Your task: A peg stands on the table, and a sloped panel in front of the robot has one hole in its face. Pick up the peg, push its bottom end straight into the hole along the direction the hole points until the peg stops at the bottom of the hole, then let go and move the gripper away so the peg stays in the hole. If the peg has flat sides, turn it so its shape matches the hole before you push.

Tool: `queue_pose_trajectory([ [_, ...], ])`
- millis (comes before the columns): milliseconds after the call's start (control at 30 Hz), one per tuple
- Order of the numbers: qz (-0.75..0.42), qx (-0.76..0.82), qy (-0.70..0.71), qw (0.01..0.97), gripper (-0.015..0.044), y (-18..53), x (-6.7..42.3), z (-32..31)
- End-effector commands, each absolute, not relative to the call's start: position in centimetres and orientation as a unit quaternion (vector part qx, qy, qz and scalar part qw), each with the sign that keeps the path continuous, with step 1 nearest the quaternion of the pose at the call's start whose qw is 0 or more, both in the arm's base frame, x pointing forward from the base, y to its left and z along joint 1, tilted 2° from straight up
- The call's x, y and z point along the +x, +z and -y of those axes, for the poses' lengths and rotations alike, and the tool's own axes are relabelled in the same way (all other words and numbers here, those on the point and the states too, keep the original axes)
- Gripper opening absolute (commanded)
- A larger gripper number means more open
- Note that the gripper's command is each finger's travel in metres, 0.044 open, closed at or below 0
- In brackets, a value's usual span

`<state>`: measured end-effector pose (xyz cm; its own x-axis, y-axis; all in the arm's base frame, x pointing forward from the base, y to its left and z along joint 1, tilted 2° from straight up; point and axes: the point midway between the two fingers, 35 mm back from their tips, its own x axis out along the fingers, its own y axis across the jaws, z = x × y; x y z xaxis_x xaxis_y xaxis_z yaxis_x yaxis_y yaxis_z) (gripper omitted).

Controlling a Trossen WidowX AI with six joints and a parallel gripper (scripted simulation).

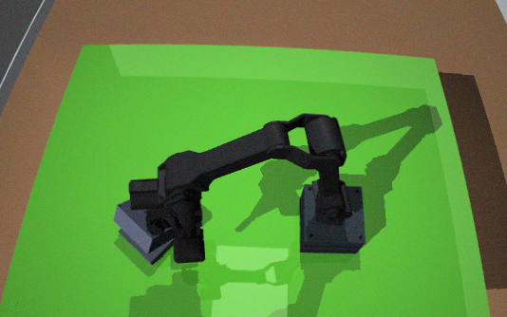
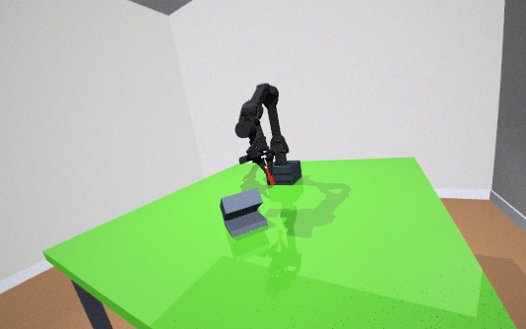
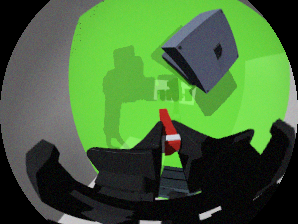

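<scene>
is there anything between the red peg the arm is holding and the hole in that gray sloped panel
Nothing visible stands in the way. The tool is shut on the red peg, held in the air. In the wrist view only open green table shows between the peg's tip and the gray panel, and the small dark hole is uncovered.

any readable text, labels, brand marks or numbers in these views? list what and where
None readable in any view.
Red peg held in the end effector: white band, no lettering.
Sloped panel: plain grey, only the hole.
Arm base: bolt dots only, no markings.
</scene>
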<state>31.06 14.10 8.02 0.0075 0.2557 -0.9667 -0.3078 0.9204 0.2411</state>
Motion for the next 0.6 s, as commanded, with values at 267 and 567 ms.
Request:
queue_pose_trajectory([
  [267,-0.659,-0.032,0.234,0.714,0.0000,8.5,32.1,-13.2],
  [567,-0.644,-0.043,0.259,0.718,0.0000,8.8,32.8,-12.4],
])
